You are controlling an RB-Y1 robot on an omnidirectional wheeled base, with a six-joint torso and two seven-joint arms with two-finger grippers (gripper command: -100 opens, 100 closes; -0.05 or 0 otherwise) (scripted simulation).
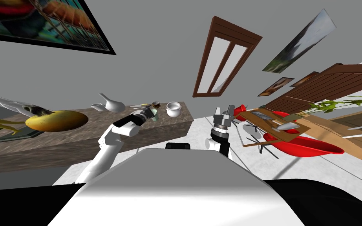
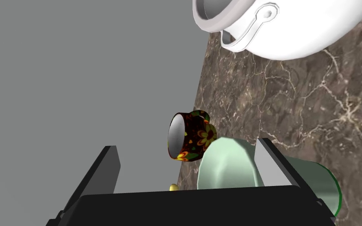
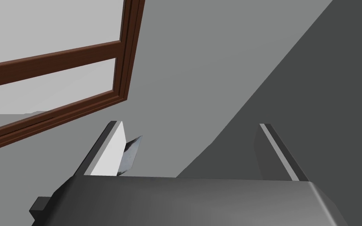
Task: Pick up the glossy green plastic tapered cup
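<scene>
Reaching the left gripper [image 2: 187,144] in low over the brown marbled table [image 2: 294,110], open wide and holding nothing. Meeting the pale green tapered cup [image 2: 227,168] right at the gripper, standing upright on the table a little short of the white pot [image 2: 294,31], long axis square to the tabletop and mouth facing away from it. Not sitting centred in the gap: lying toward one finger [image 2: 274,164], which is crossing in front of the cup's wall, and leaving the other finger out past the mouth with only grey wall behind it.

Judging the gripper's opening to be running along the cup's axis rather than across its sides — probably calling for a roll of the wrist or a shift sideways before closing.

Crowding the approach: a dark floral mug [image 2: 196,137] just beyond the cup, on its wall side and near enough to be knocked by a push forward.

Keeping the right gripper [image 3: 190,124] out of it — open too, gripping nothing, raised well clear of the white pot, past the table's end; left arm plainly the nearer.
</scene>
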